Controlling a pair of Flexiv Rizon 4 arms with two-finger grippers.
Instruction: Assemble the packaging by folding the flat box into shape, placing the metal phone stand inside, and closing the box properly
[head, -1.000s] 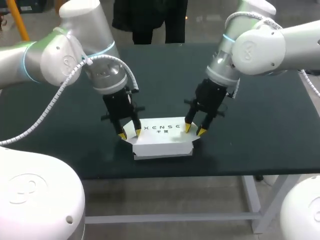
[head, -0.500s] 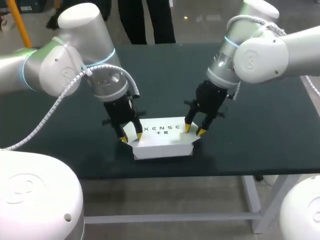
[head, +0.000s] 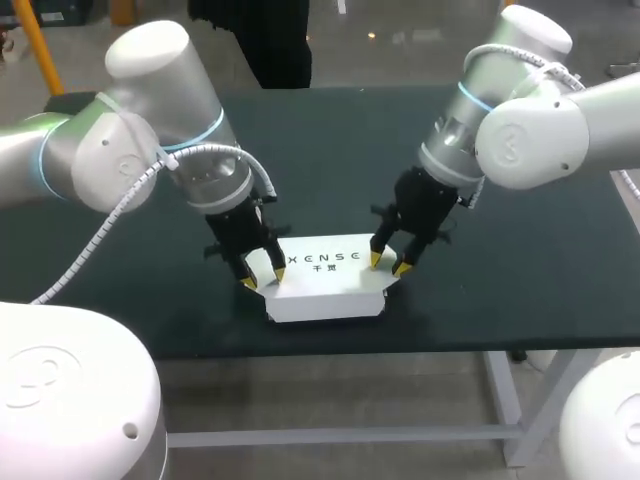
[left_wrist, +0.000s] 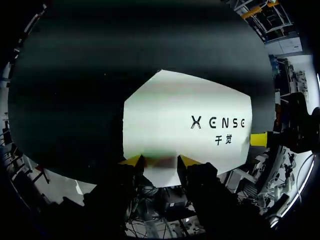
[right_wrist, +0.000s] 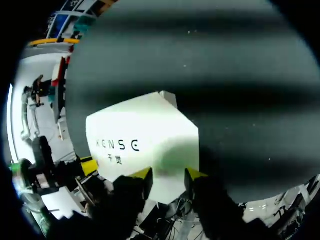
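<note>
My left gripper (head: 263, 277) has its two fingers a little apart, tips down on one end of the white box (head: 325, 285). My right gripper (head: 388, 264) does the same at the other end. The box sits on the dark table (head: 320, 150), under both sets of fingertips, printed side up.

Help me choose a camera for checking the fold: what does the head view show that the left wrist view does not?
Only the head view: most of both arms, the front wall of the white box, and the right gripper with both yellow tips at the box's right end. Only the left wrist view: a close look at the left gripper, its open fingers at the box's near edge. Both: the box on the dark table, with a gripper at each end.
</note>
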